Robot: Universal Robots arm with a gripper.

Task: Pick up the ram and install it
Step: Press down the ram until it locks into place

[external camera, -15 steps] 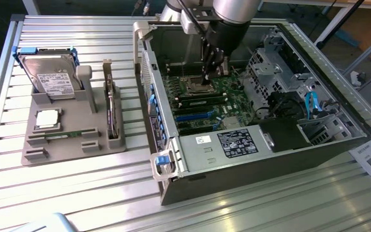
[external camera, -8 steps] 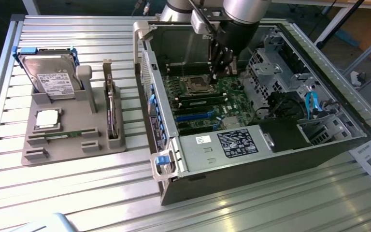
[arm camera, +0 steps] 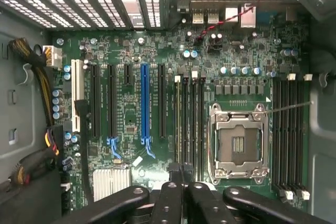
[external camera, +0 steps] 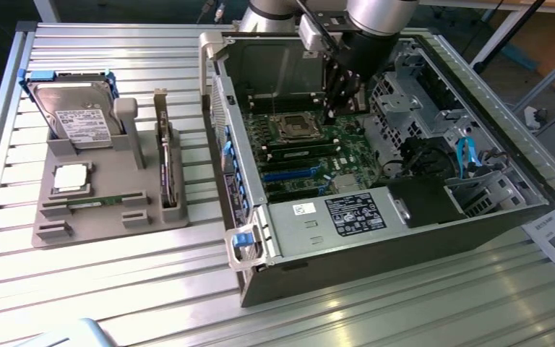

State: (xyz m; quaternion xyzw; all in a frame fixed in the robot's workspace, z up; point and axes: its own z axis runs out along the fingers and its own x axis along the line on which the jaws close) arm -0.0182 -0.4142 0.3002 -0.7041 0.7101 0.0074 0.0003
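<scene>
Although the gripper (external camera: 338,108) hung inside the open computer case (external camera: 374,238), the ram (external camera: 99,199) appeared to lie well apart from it, beyond the case wall, resting on its long edge in a slot of the grey fixture (external camera: 104,225), between the processor chip (external camera: 70,178) and the fixture's front blocks. Judged from its look, the thin green stick would be very light and stiff but easily damaged. It would bend little, its chips and contact edge would not bear squeezing or scraping, and its smooth faces could slip. The safest hold would probably be across the two flat faces near the middle of its upper edge, leaving the contact edge free. In the wrist view the gripper (arm camera: 181,182) had its fingers (arm camera: 167,198) drawn close together, nearly closed, and no green board could be made out between them, so it seemed to carry nothing. It touched nothing visible and hovered just above the motherboard (arm camera: 131,103), with the empty processor socket (arm camera: 236,145) and a bank of memory slots (arm camera: 189,124) directly beneath and just beside its tips.
</scene>
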